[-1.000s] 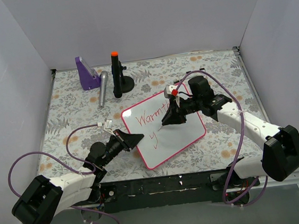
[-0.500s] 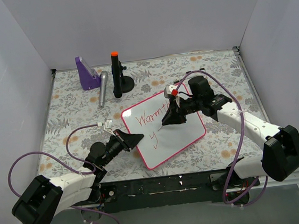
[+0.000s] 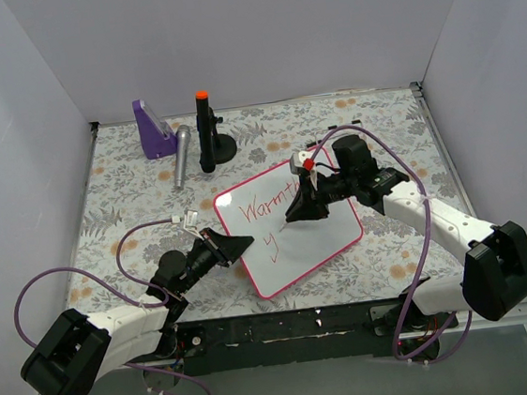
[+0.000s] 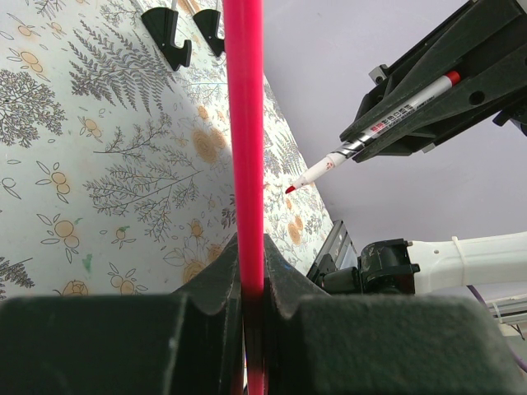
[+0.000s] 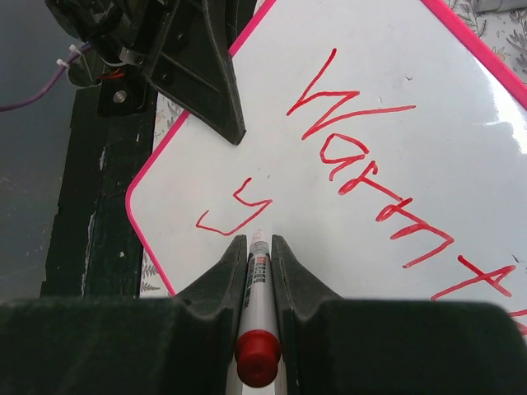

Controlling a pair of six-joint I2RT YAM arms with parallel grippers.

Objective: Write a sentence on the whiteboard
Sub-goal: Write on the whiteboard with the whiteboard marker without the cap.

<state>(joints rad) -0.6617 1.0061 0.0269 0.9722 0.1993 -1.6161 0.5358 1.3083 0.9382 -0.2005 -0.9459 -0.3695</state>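
Whiteboard [image 3: 317, 241] sits mid-counter [image 3: 123, 207], toward the near edge. It's probably light, stiff and slick, so best held by the frame. Left fingers [image 4: 202, 292] pinch its pink frame; right fingers [image 5: 216, 280] are clamped on the marker [image 5: 258, 271].

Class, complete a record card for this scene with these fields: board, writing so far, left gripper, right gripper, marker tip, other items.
board: whiteboard, pink-framed, set askew between the arms
writing so far: sentence in red, "Warmt" legible, a "y" begun below
left gripper: shut on the whiteboard's frame edge
right gripper: shut on a red marker
marker tip: beside the "y", apparently lifted off the surface
other items: purple stand, grey cylinder, black orange-topped post, at the back
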